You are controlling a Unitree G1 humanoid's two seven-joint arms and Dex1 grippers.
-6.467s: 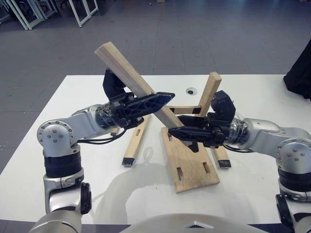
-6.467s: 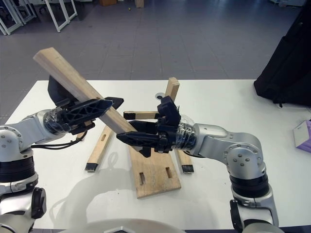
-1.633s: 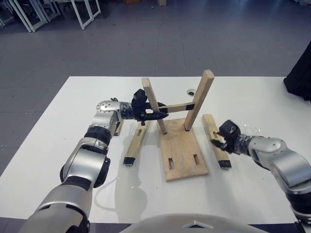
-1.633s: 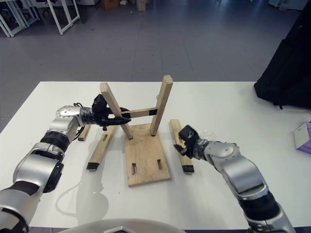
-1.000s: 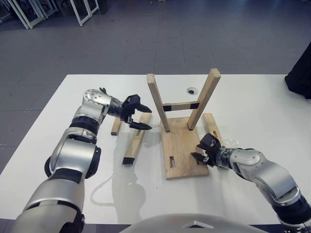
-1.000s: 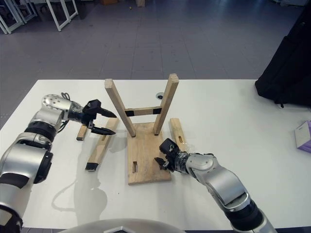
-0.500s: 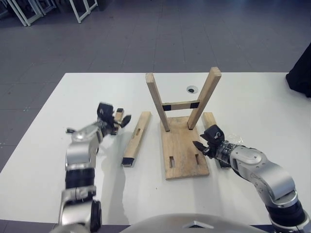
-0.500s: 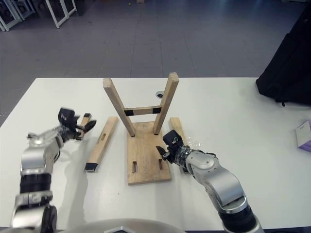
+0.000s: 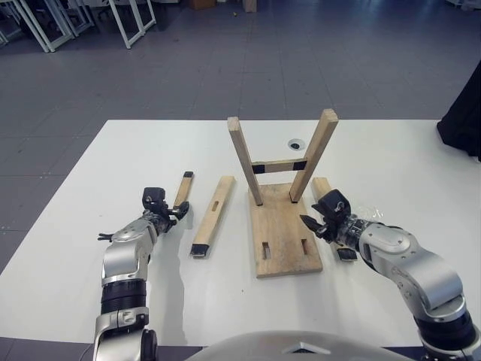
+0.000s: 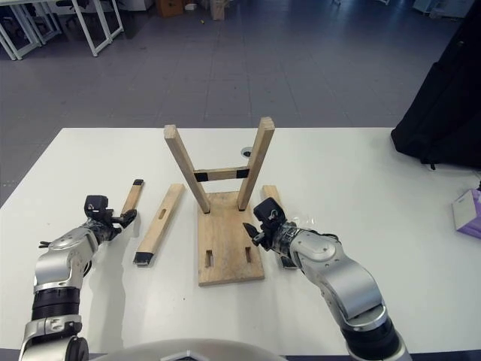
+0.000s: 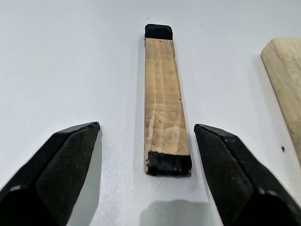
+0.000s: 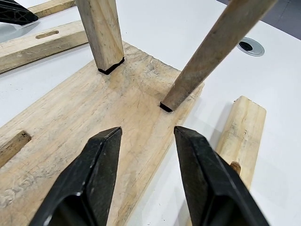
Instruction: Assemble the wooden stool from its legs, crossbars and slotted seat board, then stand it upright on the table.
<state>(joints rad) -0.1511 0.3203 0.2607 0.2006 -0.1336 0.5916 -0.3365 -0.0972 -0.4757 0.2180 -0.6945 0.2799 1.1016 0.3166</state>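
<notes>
Left hand point(image 9: 171, 210), fingers apart: we are seeing it drawn back from upright leg frame point(image 9: 245, 159) to short crossbar point(image 9: 182, 190); right hand point(image 9: 308, 225), apart, hovering at seat board point(image 9: 282, 244) edge. White counter point(image 9: 421, 165), grey room floor behind.

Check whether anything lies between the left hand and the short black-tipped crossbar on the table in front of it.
Nothing visible does. The crossbar lies flat on the bare table just ahead of the open left hand, in line with the gap between its fingers; the loose leg lies apart, to one side.
</notes>
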